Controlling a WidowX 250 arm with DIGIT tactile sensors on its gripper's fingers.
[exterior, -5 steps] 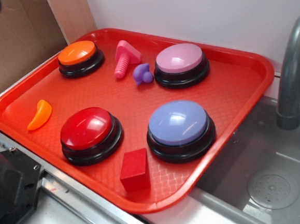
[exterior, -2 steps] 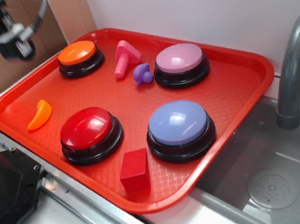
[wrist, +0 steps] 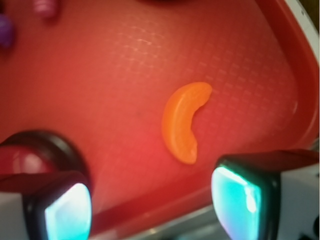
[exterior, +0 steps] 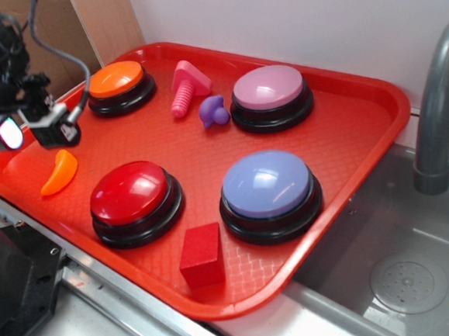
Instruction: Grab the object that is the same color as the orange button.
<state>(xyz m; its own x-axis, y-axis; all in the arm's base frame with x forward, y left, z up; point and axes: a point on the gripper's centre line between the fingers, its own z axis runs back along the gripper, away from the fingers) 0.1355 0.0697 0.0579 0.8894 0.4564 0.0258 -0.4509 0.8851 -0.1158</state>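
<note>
The object, a small glossy orange crescent (exterior: 59,172), lies on the red tray (exterior: 362,134) near its left rim. In the wrist view the crescent (wrist: 184,121) sits just beyond my gripper (wrist: 155,202), slightly right of centre. My gripper (exterior: 33,129) hangs open above the tray's left edge, a little above and behind the crescent, with nothing between its fingers. The orange button (exterior: 119,86) stands at the tray's far left corner, just right of the gripper.
On the tray are a red button (exterior: 136,200), a blue-violet button (exterior: 270,194), a pink button (exterior: 271,96), a pink bolt (exterior: 187,85), a purple piece (exterior: 213,110) and a red cube (exterior: 202,254). A grey faucet (exterior: 441,104) and sink lie right. Cardboard stands behind.
My gripper has come in from the upper left and dropped toward the tray's left side, ending close above the crescent. Nothing on the tray has moved.
</note>
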